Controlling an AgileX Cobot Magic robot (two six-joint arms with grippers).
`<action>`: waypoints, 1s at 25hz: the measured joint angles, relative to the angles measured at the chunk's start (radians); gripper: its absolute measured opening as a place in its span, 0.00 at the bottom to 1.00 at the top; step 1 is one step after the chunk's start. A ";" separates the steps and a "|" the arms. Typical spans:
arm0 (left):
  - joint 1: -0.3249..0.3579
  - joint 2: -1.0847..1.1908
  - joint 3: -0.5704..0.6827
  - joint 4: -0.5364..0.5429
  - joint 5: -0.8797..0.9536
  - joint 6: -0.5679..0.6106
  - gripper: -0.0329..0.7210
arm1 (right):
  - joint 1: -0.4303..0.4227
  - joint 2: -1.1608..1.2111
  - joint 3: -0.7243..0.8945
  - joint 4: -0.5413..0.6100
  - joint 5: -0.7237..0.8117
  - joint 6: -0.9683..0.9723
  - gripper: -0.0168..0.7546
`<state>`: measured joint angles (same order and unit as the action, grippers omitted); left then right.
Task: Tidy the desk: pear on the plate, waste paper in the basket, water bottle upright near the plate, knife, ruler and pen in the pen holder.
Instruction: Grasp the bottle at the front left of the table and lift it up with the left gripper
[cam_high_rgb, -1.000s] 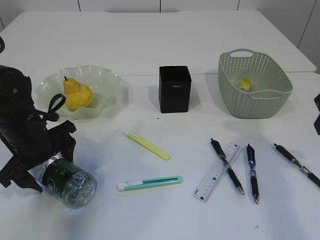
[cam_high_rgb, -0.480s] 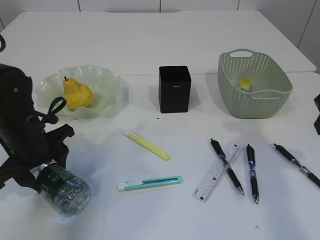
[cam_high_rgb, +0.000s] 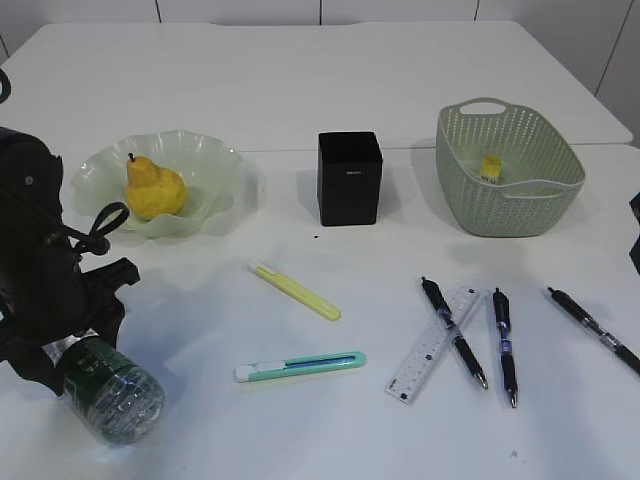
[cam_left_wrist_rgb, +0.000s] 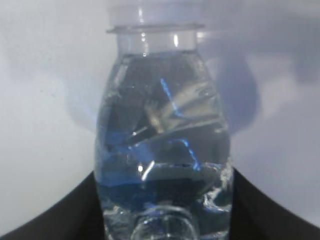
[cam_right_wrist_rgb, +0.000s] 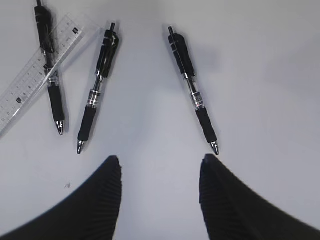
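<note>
Desk (cam_high_rgb: 330, 90), large plain white tabletop, tidying part done.
- Done: yellow pear (cam_high_rgb: 153, 187) on ruffled pale green glass plate (cam_high_rgb: 215, 160) at ten o'clock; yellow-white waste paper (cam_high_rgb: 491, 166) in sage woven basket (cam_high_rgb: 470, 190).
- Left: clear green-labelled water bottle (cam_high_rgb: 103, 388) at eight o'clock, my left pincer (cam_high_rgb: 62, 335) pinching it.
- Outstanding: two knives, clear ruler (cam_high_rgb: 432, 345), pens; square black pen holder (cam_high_rgb: 349, 178) at twelve.
- Left wrist view alone shows the bottle's shoulder; right wrist view shows my right pincer (cam_right_wrist_rgb: 160, 187) spread, empty.

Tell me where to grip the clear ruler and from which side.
Grip the ruler at its lower-left half, from above, claw across its narrow width. It lies flat, and a black pen crosses over its upper end, so the lower half appears free.
</note>
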<state>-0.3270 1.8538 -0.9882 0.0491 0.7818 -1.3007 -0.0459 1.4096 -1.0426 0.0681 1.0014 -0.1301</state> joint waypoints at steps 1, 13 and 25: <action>0.000 0.000 0.000 0.000 0.000 0.019 0.57 | 0.000 0.000 0.000 0.000 0.000 0.000 0.51; -0.004 -0.034 0.006 0.121 -0.059 0.279 0.57 | 0.000 0.000 0.000 0.000 0.000 0.000 0.51; -0.004 -0.206 0.011 0.285 -0.174 0.505 0.57 | 0.000 0.000 0.000 0.000 0.004 0.000 0.51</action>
<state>-0.3307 1.6476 -0.9775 0.3339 0.6079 -0.7955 -0.0459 1.4096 -1.0426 0.0681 1.0053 -0.1301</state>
